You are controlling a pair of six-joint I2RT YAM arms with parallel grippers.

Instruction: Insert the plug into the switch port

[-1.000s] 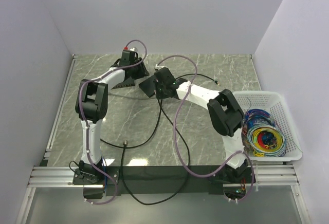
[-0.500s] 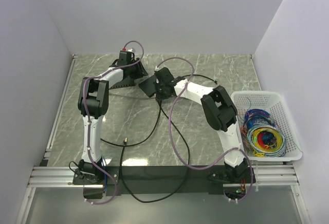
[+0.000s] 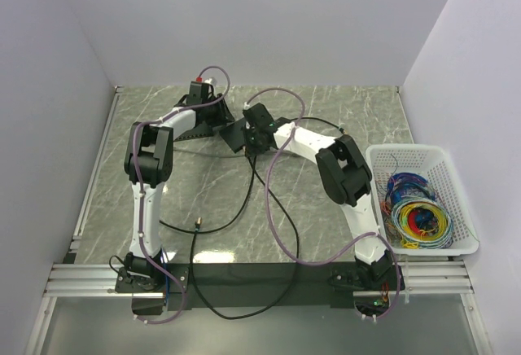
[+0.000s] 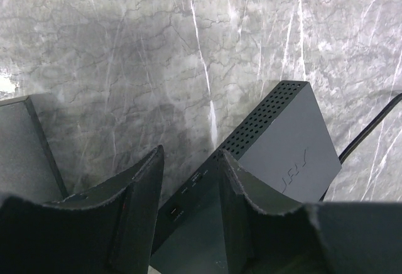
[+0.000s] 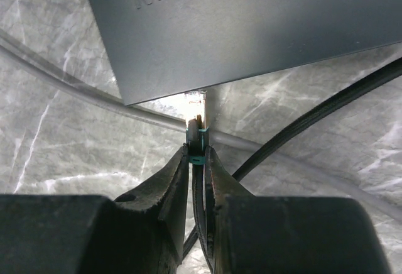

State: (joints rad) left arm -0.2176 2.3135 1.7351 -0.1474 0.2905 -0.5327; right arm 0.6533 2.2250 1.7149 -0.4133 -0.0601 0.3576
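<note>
- Right end effector (image 5: 198, 156) is clamped on the plug (image 5: 196, 123), whose tip sits at the switch (image 5: 251, 29) edge, seemingly lined up for 1 port.
- Left end effector (image 4: 188, 161) straddles the switch's end, probably to steady it; I cannot tell whether it pinches.
- Switch lies far-centre on the bench (image 4: 125, 66).

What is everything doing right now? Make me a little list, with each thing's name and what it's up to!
left hand: a finger on each side of the switch; seems to be holding it
right hand: pinching the plug
plug: tip right at the switch's edge; cannot tell if it is in a port
switch: black box between the two hands
basket: at the far right, full of coloured wires
</note>
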